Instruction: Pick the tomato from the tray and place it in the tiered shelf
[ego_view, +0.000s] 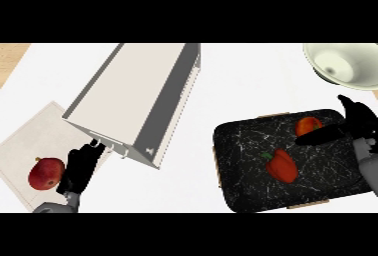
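The tomato lies in the far right part of the black marbled tray. My right hand is right beside it on its right, open. One finger reaches left along the tomato's near side, and the others point up past the tray's far edge. The hand hides part of the tomato. The white and grey tiered shelf stands at the upper left of the counter. My left hand rests open at the shelf's near corner, fingers up.
A red pepper lies in the tray's middle, near the tomato. A pale cutting board at the lower left carries a red fruit beside my left hand. A light bowl stands at the top right.
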